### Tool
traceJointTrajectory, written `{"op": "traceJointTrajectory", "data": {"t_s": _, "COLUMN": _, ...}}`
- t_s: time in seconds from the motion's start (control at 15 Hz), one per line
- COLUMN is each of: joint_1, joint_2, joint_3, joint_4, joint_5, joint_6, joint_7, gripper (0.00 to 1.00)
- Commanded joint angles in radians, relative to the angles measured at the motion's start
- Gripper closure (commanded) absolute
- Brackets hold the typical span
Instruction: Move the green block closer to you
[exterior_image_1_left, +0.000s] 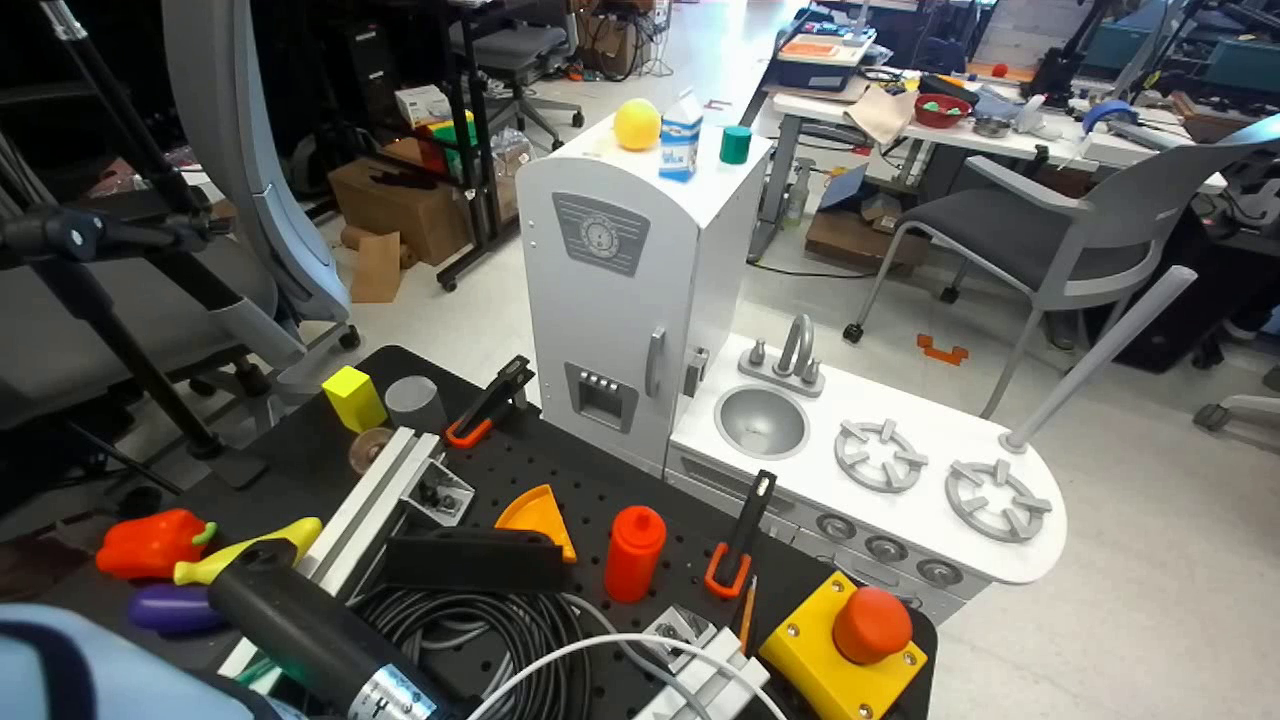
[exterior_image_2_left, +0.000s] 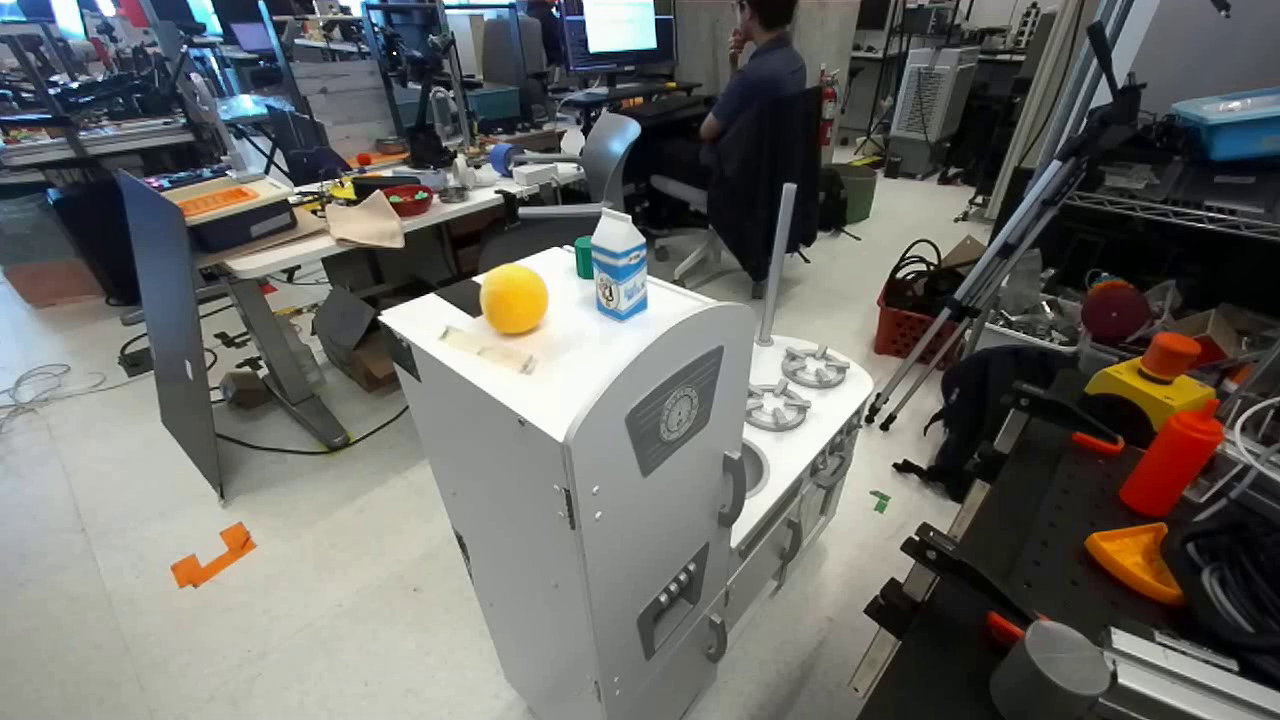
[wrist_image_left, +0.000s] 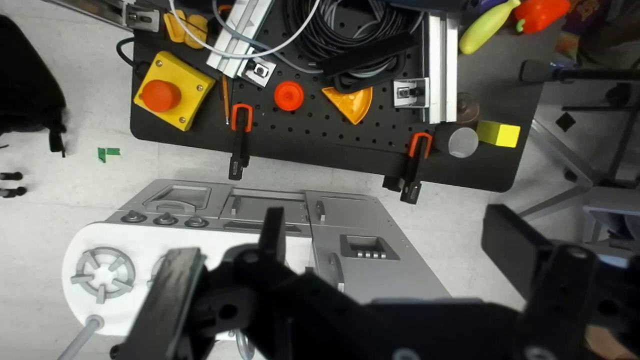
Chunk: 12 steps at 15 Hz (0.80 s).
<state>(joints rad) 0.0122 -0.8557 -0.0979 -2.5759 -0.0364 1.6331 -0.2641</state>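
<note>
In both exterior views the green block (exterior_image_1_left: 735, 145) stands on the white top of the toy fridge (exterior_image_1_left: 600, 315), together with a milk carton (exterior_image_1_left: 681, 147) and a yellow ball (exterior_image_1_left: 637, 125). In an exterior view the block (exterior_image_1_left: 735, 145) is near the carton but apart from it, at the carton's three o'clock, with the ball toward the carton's nine. In an exterior view the carton (exterior_image_2_left: 620, 280) shows at the block's four o'clock and the ball (exterior_image_2_left: 514, 298) at its eight. The wrist view has the gripper (wrist_image_left: 385, 245) at six o'clock, along the bottom edge, its fingers (wrist_image_left: 515, 250) spread wide apart and holding nothing. Partly behind it are the toy fridge's front and, at eight o'clock from the middle of that view, the toy stove (wrist_image_left: 145, 245). A black table (wrist_image_left: 300, 147) runs across twelve o'clock; on it a yellow box (wrist_image_left: 197, 85) with a red button (wrist_image_left: 160, 96) is at ten, a red bottle (wrist_image_left: 288, 95) between eleven and twelve, an orange wedge (wrist_image_left: 352, 105) at one, and a yellow block (wrist_image_left: 500, 134) between two and three.
</note>
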Motion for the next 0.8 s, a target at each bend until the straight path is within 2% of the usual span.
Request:
{"op": "traceJointTrajectory", "data": {"t_s": 0.0, "joint_1": 0.003, "joint_2": 0.061, "joint_3": -0.006, "joint_4": 0.029, "joint_5": 0.022, "joint_6": 0.04, "joint_7": 0.039, "gripper": 0.0}}
{"op": "traceJointTrajectory", "data": {"t_s": 0.33, "joint_1": -0.013, "joint_2": 0.299, "joint_3": -0.025, "joint_4": 0.159, "joint_5": 0.094, "joint_6": 0.161, "joint_7": 0.151, "gripper": 0.0}}
{"op": "traceJointTrajectory", "data": {"t_s": 0.73, "joint_1": -0.013, "joint_2": 0.671, "joint_3": -0.012, "joint_4": 0.421, "joint_5": 0.253, "joint_6": 0.307, "joint_7": 0.304, "gripper": 0.0}}
